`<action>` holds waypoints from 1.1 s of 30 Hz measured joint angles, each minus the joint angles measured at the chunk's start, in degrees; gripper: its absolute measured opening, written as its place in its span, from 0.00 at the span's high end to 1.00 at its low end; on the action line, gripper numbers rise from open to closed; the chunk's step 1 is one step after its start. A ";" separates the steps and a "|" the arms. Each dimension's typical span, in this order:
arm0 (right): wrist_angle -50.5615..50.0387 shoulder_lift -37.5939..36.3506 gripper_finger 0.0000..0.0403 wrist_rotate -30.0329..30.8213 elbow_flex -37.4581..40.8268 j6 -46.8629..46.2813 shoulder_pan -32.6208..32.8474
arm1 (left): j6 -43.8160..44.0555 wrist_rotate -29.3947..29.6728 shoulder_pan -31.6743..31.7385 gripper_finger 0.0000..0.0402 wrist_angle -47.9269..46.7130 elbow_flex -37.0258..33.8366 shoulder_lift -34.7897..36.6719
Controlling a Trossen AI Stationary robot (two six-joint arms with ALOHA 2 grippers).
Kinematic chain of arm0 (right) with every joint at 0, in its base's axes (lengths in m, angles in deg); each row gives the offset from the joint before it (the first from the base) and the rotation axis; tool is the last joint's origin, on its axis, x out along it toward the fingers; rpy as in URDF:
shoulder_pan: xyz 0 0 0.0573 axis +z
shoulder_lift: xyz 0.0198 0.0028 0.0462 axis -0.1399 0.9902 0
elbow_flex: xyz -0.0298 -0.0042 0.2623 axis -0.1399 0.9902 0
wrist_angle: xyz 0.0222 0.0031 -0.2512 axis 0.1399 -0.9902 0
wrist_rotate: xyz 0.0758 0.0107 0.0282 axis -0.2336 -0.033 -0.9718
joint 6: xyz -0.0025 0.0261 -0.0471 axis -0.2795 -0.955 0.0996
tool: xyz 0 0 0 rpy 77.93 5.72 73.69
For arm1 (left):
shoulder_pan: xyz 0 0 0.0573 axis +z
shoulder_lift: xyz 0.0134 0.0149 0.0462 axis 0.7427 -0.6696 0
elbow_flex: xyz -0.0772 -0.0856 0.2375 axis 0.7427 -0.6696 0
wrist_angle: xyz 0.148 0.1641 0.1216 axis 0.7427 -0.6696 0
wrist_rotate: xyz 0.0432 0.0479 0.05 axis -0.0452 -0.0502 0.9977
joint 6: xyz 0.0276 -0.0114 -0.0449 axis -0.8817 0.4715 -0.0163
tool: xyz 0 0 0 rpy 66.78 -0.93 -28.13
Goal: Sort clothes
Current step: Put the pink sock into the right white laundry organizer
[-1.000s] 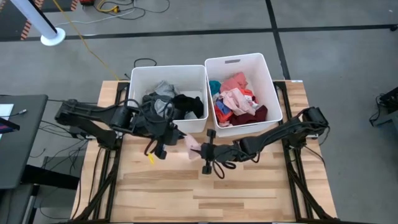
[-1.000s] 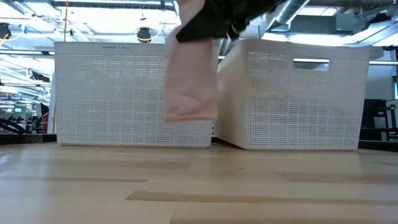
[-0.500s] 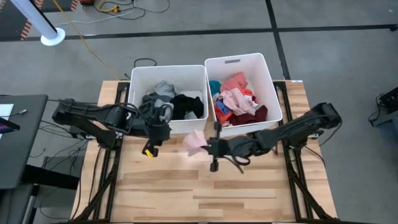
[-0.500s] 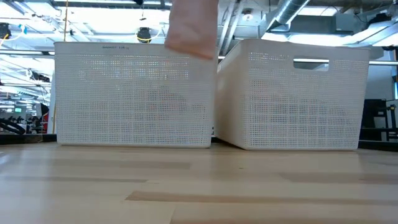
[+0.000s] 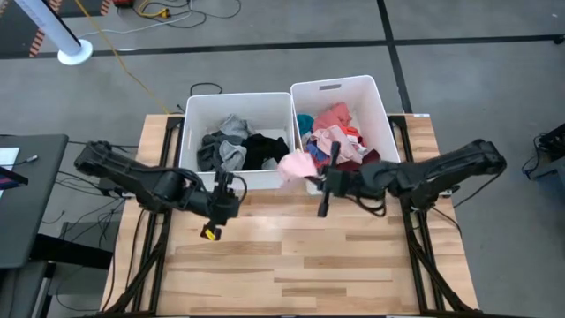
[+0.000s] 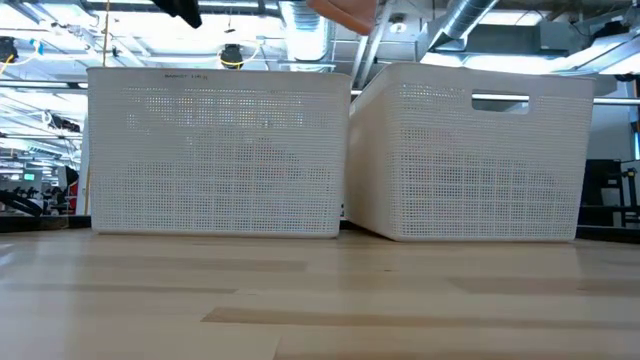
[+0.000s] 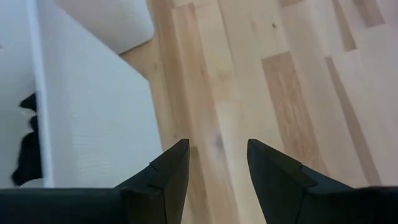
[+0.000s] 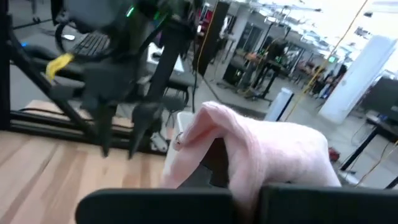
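Bright, even light; blurred wrist views

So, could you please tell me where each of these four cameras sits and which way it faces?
High view: overhead, looking down at an angle; both arms, left gripper, two white plastic bins.
Low view: table height, level toward the bins' perforated fronts; the pale pink soft garment at the top.
Left wrist view: looks down past open fingers at the wooden table.
Right wrist view: right gripper holds the garment.
Shared: the garment, high and right wrist views.
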 joint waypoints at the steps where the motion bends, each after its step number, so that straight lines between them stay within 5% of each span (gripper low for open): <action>1: -0.04 -0.76 1.00 -0.03 0.00 0.69 -0.30 | 0.19 0.00 -0.61 0.61 0.70 -0.80 0.00; 18: -10.20 -12.91 1.00 0.03 0.00 2.09 -12.26 | 4.70 0.00 -11.12 0.61 13.42 -13.98 0.00; 33: -32.37 -15.86 1.00 0.04 0.00 -7.61 -29.14 | 3.78 0.06 -13.17 0.61 18.26 -18.24 -0.02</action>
